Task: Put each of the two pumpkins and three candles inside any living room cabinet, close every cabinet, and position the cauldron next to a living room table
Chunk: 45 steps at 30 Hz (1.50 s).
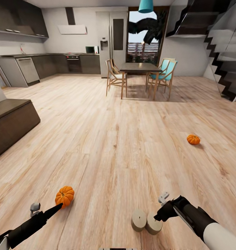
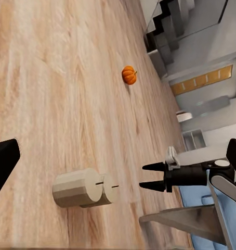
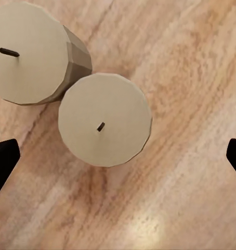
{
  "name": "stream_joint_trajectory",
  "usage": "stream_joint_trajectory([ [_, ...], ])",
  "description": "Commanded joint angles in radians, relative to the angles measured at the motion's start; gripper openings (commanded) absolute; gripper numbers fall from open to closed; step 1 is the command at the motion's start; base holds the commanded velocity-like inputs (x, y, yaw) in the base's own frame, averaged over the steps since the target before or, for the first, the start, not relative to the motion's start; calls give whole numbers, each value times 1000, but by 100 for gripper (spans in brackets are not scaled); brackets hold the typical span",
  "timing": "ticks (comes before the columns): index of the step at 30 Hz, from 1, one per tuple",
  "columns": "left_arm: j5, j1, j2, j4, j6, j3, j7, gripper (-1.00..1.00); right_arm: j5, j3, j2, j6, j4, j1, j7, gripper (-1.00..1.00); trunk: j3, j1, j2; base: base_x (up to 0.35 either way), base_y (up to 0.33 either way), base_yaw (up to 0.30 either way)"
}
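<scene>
Two pale beige candles [image 1: 138,219] [image 1: 154,224] stand touching each other on the wooden floor. My right gripper [image 1: 159,217] hangs open just above them, and in the right wrist view its fingers flank the nearer candle [image 3: 104,126] without touching. My right gripper [image 2: 149,176] shows its spread fingers in the left wrist view. One orange pumpkin [image 1: 64,196] sits just past the tip of my left gripper [image 1: 59,207], which is open and holds nothing. The other pumpkin [image 1: 193,139] lies further off on the right. A low dark brown cabinet [image 1: 10,121] stands at the left. The cauldron is out of view.
A dark-topped dining table [image 1: 140,67] with several chairs stands far ahead, the kitchen counters [image 1: 45,64] at the back left, and a staircase [image 1: 221,59] on the right. A grey slanted slab [image 2: 175,219] shows beyond my right arm; I cannot tell what it is.
</scene>
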Motion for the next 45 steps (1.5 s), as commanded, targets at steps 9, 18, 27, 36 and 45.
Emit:
stream_joint_trajectory([
  [9, 4, 0, 0, 0, 11, 0, -2, 100, 15, 13, 11, -11, 18, -1, 0, 100, -36, 4, -3, 0, 0, 0],
  [18, 4, 0, 0, 0, 11, 1, -1, 100, 20, 16, 11, -14, 20, -1, 0, 100, -63, 7, -4, 0, 0, 0],
  [27, 4, 0, 0, 5, 8, 3, 1, 100, 21, 16, 15, -15, 20, -1, 0, 100, -63, 7, -4, 53, 14, 0],
  [36, 6, 0, 0, 8, 4, 7, 2, 100, 24, 16, 18, -15, 21, -1, 0, 100, -63, 7, -4, 49, 9, 0],
  [45, 4, 0, 0, 8, 2, 7, 3, 100, 24, 16, 19, -15, 21, -1, 0, 100, -63, 7, -4, 105, 0, 0],
])
